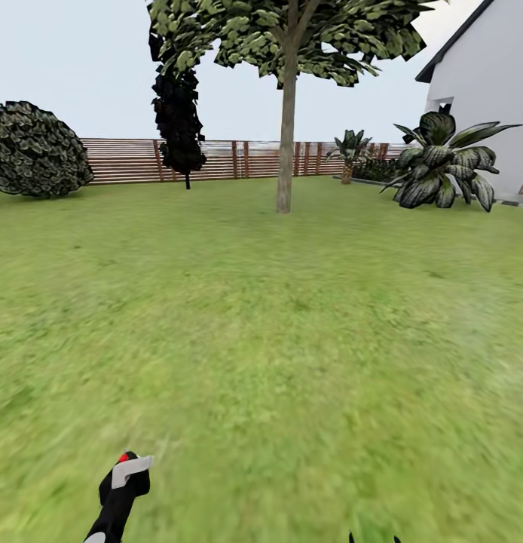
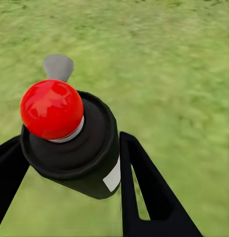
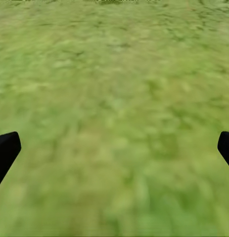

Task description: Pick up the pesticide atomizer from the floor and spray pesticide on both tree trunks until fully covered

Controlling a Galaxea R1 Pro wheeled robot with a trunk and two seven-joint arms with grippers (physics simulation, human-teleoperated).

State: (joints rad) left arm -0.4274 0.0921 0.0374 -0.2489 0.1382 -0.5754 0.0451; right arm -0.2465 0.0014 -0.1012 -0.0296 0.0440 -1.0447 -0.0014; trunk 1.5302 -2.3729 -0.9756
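Left fingers (image 2: pixel 69 197) around 1 atomizer (image 2: pixel 74 143); right fingers (image 3: pixel 114 148) wide; 1 tan trunk (image 1: pixel 285 143) ahead.

In the head view the lawn (image 1: pixel 292 339) spreads ahead to the fence (image 1: pixel 239 160) at the far edge; the tree trunk (image 1: pixel 285 128) stands at 12 o'clock, before the fence; a narrow tree (image 1: pixel 178 121) at 11 o'clock beside it; a bush (image 1: pixel 35 151) at 10 o'clock; a palm (image 1: pixel 442 162) at 1 o'clock, before the house (image 1: pixel 495 83); the atomizer (image 1: pixel 122 490) sits at 7 o'clock, between the left gripper's (image 2: pixel 69 168) jaws.
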